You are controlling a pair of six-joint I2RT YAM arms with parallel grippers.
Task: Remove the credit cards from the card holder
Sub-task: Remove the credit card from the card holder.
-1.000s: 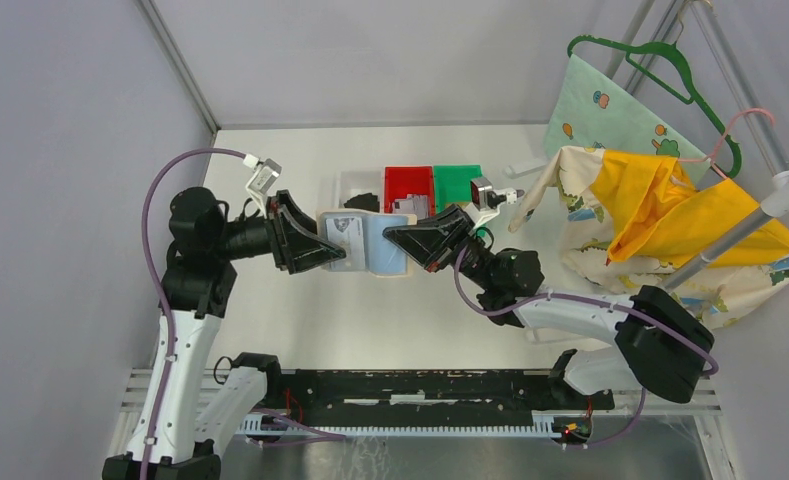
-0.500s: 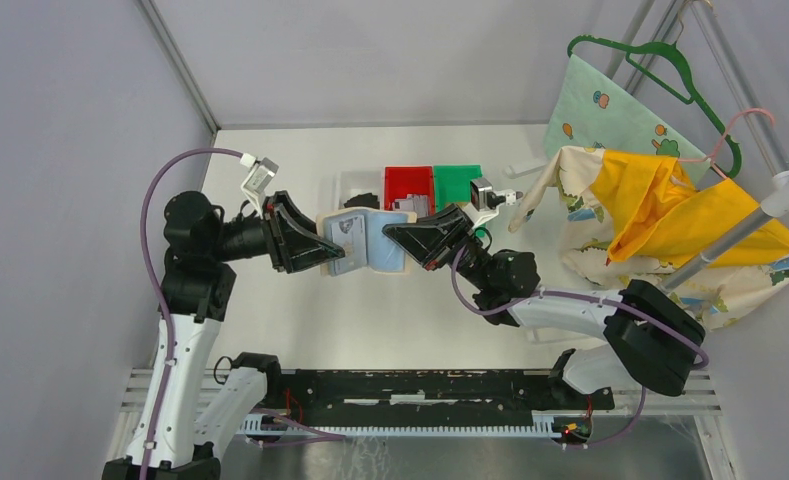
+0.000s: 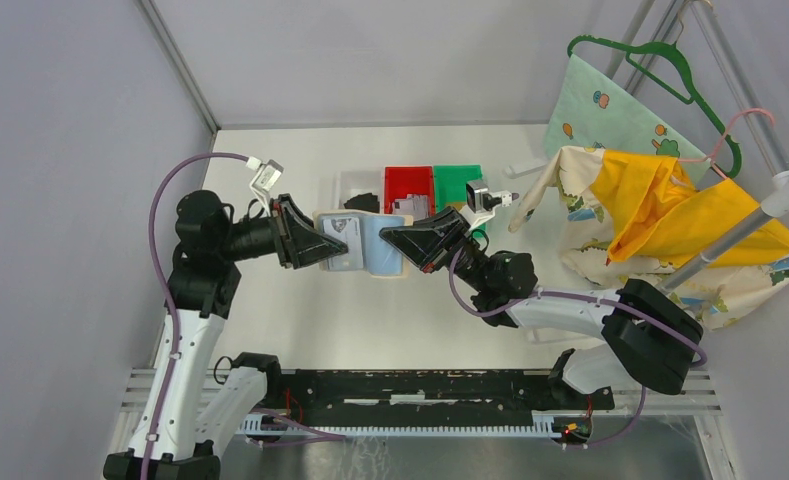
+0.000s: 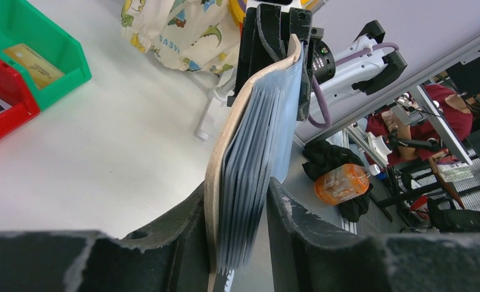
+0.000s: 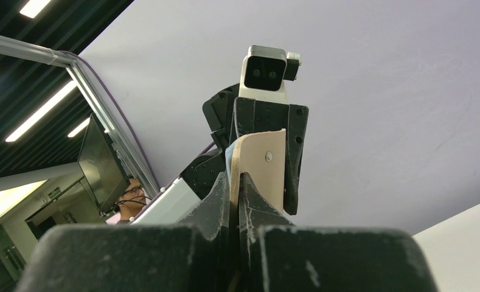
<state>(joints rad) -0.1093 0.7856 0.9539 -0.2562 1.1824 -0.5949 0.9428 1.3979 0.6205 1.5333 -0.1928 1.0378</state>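
Note:
The beige card holder [image 3: 378, 250] hangs above the table between my two grippers, its blue-grey clear sleeves facing up. A silvery credit card [image 3: 343, 228] shows in the top sleeve. My left gripper [image 3: 322, 245] is closing, still part open, around the holder's left end. In the left wrist view the beige cover [image 4: 216, 176] and the stack of sleeves [image 4: 255, 140] sit between the fingers [image 4: 295, 228]. My right gripper [image 3: 398, 240] is shut on the holder's right edge, pinching the beige cover [image 5: 267, 167]. A gold-tan card [image 4: 33, 59] lies in the green bin [image 4: 73, 64], and a grey card [image 3: 405, 207] in the red bin [image 3: 408, 178].
White [image 3: 350, 185], red and green [image 3: 457, 178] bins stand in a row behind the holder. Printed and yellow cloths [image 3: 660, 215] hang from a rack [image 3: 760, 215] at the right, with a green hanger [image 3: 670, 60] above. Grey walls close in the left and back.
My left gripper's jaws have narrowed onto the left end of the card holder and the left arm has shifted slightly. The right gripper keeps its hold.

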